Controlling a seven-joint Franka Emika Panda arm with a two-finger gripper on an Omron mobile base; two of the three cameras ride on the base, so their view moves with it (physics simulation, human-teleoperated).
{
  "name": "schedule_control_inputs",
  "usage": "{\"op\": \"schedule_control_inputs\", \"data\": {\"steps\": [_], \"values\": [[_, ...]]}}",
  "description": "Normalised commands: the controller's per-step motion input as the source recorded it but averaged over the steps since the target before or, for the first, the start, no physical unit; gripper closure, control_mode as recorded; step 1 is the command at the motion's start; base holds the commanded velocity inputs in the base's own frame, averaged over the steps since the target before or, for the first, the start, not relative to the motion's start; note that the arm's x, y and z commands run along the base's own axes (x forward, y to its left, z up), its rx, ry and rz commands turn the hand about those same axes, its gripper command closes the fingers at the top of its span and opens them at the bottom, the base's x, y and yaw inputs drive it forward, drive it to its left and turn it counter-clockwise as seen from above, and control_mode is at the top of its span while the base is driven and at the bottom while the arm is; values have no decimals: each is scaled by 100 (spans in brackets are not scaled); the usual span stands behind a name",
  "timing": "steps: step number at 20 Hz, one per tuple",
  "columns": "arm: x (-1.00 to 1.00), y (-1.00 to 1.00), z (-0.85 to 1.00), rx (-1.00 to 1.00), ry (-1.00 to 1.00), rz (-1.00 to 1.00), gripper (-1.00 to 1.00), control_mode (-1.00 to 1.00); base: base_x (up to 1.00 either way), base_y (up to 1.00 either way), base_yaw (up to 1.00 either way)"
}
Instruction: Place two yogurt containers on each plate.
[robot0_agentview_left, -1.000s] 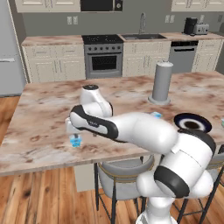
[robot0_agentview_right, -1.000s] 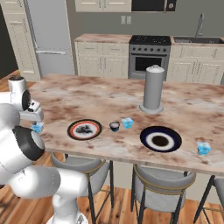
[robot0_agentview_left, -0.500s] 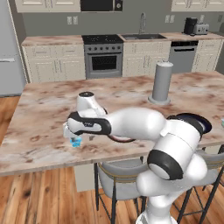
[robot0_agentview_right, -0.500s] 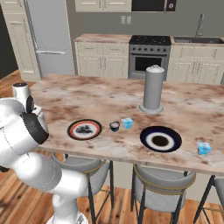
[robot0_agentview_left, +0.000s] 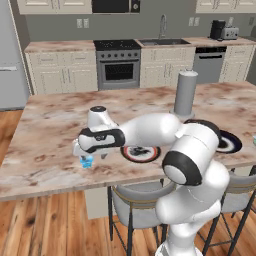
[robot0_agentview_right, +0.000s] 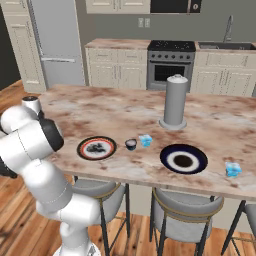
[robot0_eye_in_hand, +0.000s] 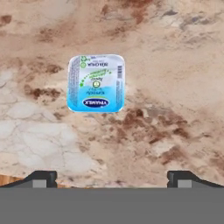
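Note:
A pale blue yogurt container (robot0_eye_in_hand: 96, 83) sits lid-up on the marble, above and left of centre between my fingertips (robot0_eye_in_hand: 41, 177). My gripper (robot0_eye_in_hand: 112, 179) is open and hangs over it; from the left base it (robot0_agentview_left: 84, 154) hovers just above this cup (robot0_agentview_left: 86, 161) near the counter's front left edge. The red-orange plate (robot0_agentview_right: 97, 148) holds nothing. A dark cup (robot0_agentview_right: 131, 144) and a blue cup (robot0_agentview_right: 145, 140) stand between it and the blue-black plate (robot0_agentview_right: 183, 159). Another blue cup (robot0_agentview_right: 232, 169) sits right of that plate.
A tall grey cylinder (robot0_agentview_right: 175, 101) stands behind the plates. The counter's front edge (robot0_agentview_left: 60, 185) runs close below the cup, with stools (robot0_agentview_left: 135, 200) under it. My arm (robot0_agentview_left: 150, 130) is clear of the red-orange plate (robot0_agentview_left: 142, 155).
The hand has stayed over the blue cup at the front left. The arm's elbow and upper links have swung round behind it. The cups and plates have not moved.

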Motion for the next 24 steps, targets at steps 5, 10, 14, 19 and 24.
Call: {"op": "schedule_control_inputs", "data": {"steps": [5,10,14,19,24], "values": [[18,7,-12,0,0,0,-100,-100,0,0,0],[16,12,-14,0,0,0,-100,-100,0,0,0],[15,13,-11,0,0,0,-100,-100,0,0,0],[24,5,-11,-1,0,0,-100,-100,0,0,0],[24,4,-17,-2,0,0,-100,-100,0,0,0]]}}
